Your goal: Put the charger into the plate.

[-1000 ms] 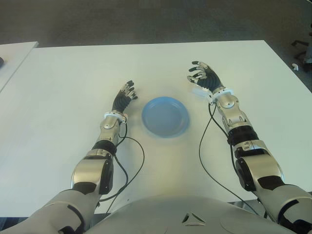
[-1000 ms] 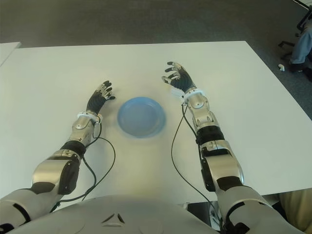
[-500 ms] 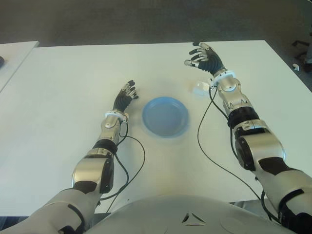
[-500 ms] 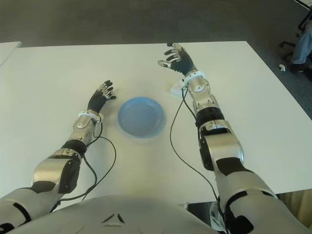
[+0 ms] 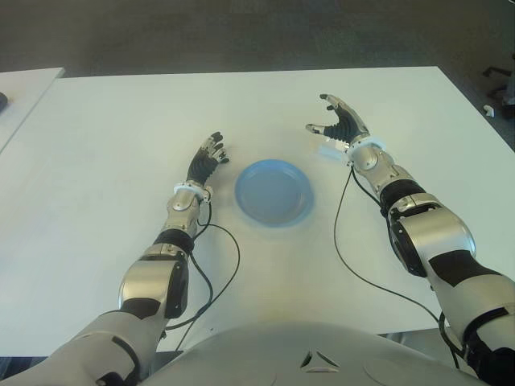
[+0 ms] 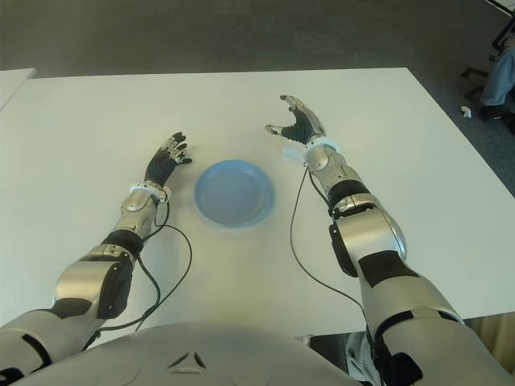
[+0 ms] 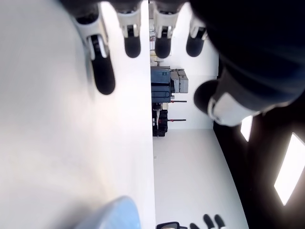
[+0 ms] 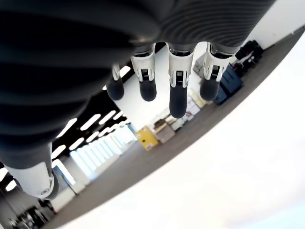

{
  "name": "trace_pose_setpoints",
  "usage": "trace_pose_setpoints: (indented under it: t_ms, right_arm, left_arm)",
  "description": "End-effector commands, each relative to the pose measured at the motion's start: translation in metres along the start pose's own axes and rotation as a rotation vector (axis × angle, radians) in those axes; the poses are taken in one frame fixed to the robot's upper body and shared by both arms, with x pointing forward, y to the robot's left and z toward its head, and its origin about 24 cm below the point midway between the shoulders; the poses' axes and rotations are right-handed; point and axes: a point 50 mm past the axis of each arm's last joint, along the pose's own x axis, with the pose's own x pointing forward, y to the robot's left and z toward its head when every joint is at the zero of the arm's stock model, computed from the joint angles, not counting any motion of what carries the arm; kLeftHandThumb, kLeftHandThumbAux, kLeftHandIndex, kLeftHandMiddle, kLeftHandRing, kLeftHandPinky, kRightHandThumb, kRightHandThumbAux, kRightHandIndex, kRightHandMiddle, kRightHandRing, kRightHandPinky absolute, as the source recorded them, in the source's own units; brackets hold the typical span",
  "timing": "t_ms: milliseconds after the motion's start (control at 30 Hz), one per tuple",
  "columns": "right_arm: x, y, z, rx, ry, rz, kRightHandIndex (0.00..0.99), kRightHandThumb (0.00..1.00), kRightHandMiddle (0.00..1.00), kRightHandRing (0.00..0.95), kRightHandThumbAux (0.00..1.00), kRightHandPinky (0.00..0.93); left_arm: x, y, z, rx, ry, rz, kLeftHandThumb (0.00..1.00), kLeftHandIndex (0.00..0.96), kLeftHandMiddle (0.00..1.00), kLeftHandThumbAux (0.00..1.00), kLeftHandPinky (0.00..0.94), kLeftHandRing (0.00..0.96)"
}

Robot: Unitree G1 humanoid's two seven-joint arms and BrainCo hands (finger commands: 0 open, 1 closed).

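Note:
A round blue plate (image 5: 273,192) lies on the white table (image 5: 105,145), between my two hands. The charger (image 5: 325,149), a small white block, sits on the table just right of the plate's far edge, partly hidden by my right hand. My right hand (image 5: 336,126) hovers right behind and above the charger, its fingers spread and nothing in them. In the right wrist view its fingers (image 8: 175,90) are stretched out against the room beyond the table. My left hand (image 5: 207,159) shows just left of the plate, fingers relaxed and empty.
Black cables (image 5: 336,233) trail from both wrists across the table toward my body. A second white table (image 5: 24,80) stands at the far left. Beyond the table's far and right edges is dark carpet (image 5: 241,32).
My right hand first reached farther out and uncovered the charger, then drew back and lowered close behind it with the wrist turned. The left hand, plate and charger stayed put.

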Motion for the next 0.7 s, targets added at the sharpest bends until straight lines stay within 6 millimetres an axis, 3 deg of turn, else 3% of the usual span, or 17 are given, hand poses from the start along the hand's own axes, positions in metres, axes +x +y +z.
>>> trace_pose_setpoints:
  t_ms: [33, 300, 700]
  right_arm:
    - [-0.004, 0.005, -0.009, -0.097, 0.028, 0.030, 0.004, 0.392, 0.016, 0.015, 0.473, 0.008]
    - [-0.011, 0.016, -0.021, -0.195, 0.092, 0.135, 0.000, 0.338, 0.000, 0.000, 0.362, 0.000]
    - [-0.021, 0.031, -0.034, -0.228, 0.163, 0.230, 0.000, 0.296, 0.000, 0.000, 0.301, 0.000]
  left_arm:
    - [-0.010, -0.004, -0.021, -0.008, 0.100, -0.008, 0.000, 0.068, 0.050, 0.590, 0.060, 0.040]
    - [-0.012, -0.003, -0.023, -0.003, 0.094, -0.005, 0.000, 0.075, 0.062, 0.577, 0.075, 0.052]
    - [-0.015, -0.003, -0.023, -0.022, 0.075, -0.028, 0.000, 0.093, 0.086, 0.559, 0.085, 0.066]
